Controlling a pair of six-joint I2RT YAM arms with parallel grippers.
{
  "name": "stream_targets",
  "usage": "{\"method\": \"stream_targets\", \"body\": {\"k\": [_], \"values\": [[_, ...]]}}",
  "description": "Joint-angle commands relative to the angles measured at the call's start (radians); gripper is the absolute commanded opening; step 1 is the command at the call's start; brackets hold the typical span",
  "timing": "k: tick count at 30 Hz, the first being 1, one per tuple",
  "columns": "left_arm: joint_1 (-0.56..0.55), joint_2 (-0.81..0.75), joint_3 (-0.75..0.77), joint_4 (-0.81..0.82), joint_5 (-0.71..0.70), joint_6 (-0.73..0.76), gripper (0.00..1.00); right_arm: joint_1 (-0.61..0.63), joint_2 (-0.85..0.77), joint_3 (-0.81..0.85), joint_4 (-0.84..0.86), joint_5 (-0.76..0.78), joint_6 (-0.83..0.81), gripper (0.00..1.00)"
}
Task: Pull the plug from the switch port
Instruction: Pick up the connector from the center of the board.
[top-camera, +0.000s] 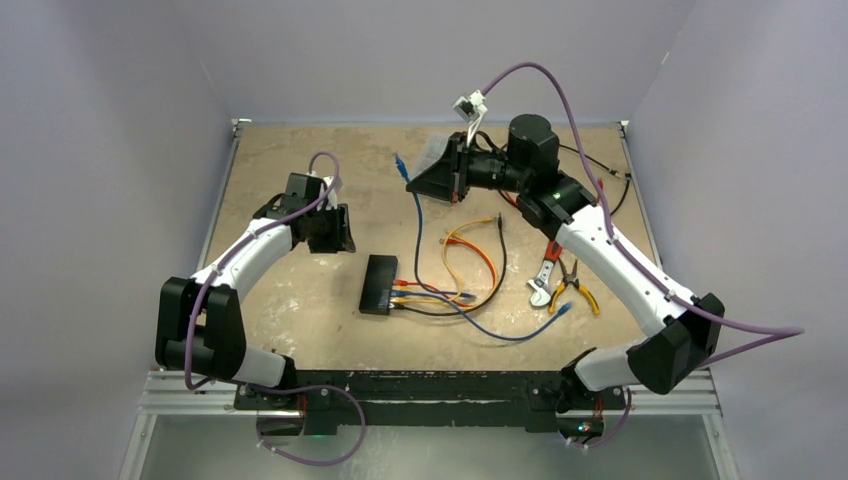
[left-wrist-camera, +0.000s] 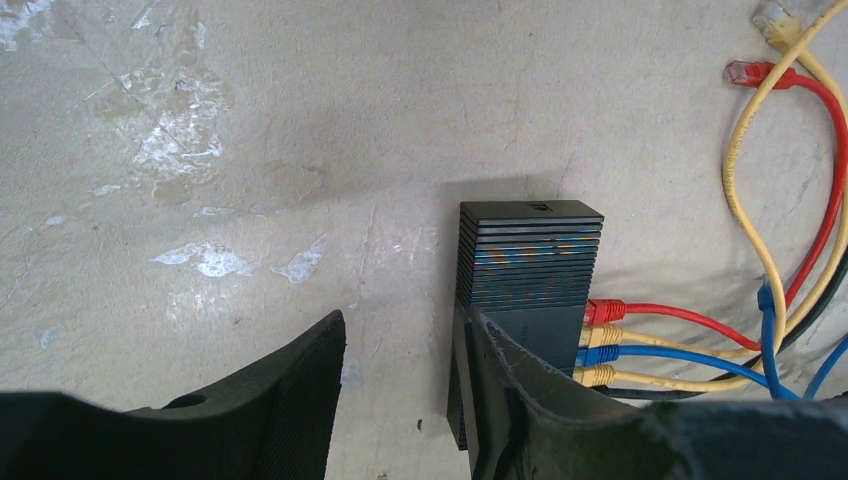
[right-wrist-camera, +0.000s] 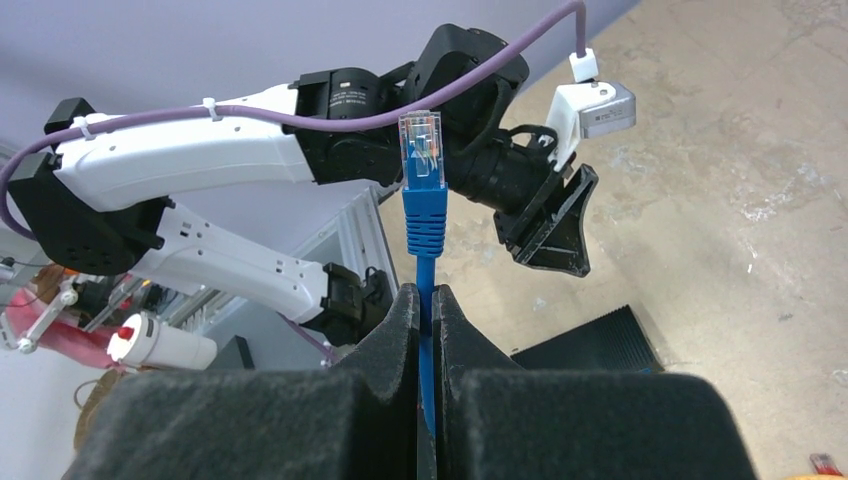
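Clear plastic plug on the blue cable is up in the open air, well apart from the small flat black ribbed switch, which lies flat near the middle of the sandy tabletop. Right end effector is clamped on that blue cable just below the plug's boot, with the cord pinched between its fingers. Left end effector hangs over bare tabletop near the switch with its fingers apart. It grips nothing, and from above it looks clear of the box. Four coloured plugs, red, yellow, blue and yellow, sit in the switch's row of ports. By my read the pull itself is done and the plug is already out. The next move calls for a gentle lowering onto a bare patch away from the loose cable loops, then a release.
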Motion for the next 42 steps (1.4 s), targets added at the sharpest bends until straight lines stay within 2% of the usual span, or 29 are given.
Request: {"method": "stream_targets", "body": {"k": [1,19,29,31,37,42], "values": [[0.009,0.000,0.014,0.003,0.018,0.017,0.44,-0.003,-0.040,0.065,0.040,-0.018,0.015,0.00],[0.009,0.003,0.014,0.008,0.018,0.016,0.45,-0.004,-0.036,0.286,-0.064,0.099,-0.016,0.00],[0.009,-0.004,0.014,0.006,0.018,0.017,0.45,-0.013,-0.003,0.316,-0.138,0.210,-0.034,0.00],[0.009,-0.004,0.014,0.007,0.019,0.017,0.45,-0.033,0.019,0.332,-0.191,0.238,-0.029,0.00],[0.009,-0.004,0.014,0.005,0.018,0.017,0.45,-0.167,0.029,0.281,-0.224,0.188,-0.011,0.00],[0.009,-0.004,0.014,0.005,0.013,0.017,0.45,-0.289,0.037,0.301,-0.312,0.193,-0.063,0.00]]}}
